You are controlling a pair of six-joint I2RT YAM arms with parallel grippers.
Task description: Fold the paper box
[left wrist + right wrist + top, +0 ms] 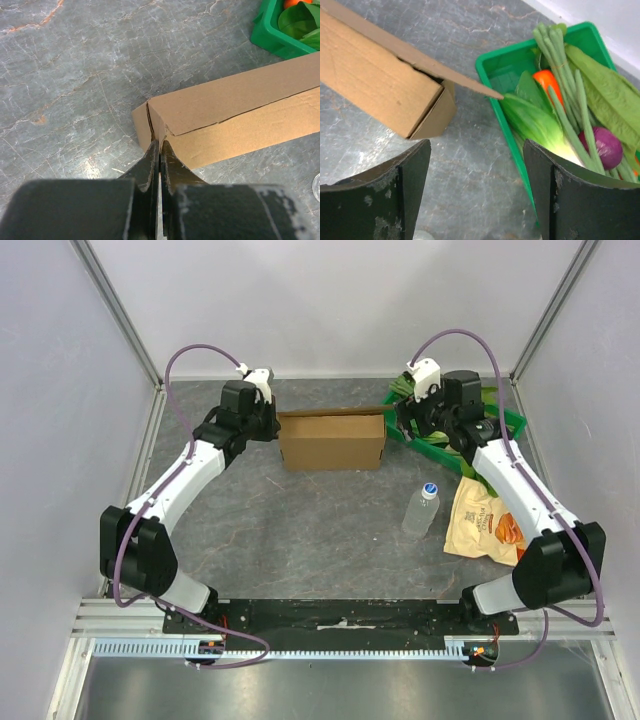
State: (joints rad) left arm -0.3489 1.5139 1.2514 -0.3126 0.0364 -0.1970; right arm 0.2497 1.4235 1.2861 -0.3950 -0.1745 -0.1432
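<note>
The paper box (332, 440) is a brown cardboard box folded into a long closed shape, lying across the back middle of the table. My left gripper (273, 425) is at its left end. In the left wrist view its jaws (160, 143) are shut, with the tips touching the corner seam of the box (235, 115). My right gripper (400, 420) is just off the box's right end. It is open and empty (476, 150) above the edge of the vegetable tray. The box end (380, 85) shows there, with a loose lid flap (465, 82) reaching toward the tray.
A green tray (505, 425) of vegetables stands at the back right, close to my right gripper; its rim (507, 125) lies between the fingers. A clear water bottle (421, 509) lies right of centre. A tan-and-orange snack bag (484, 525) lies beside it.
</note>
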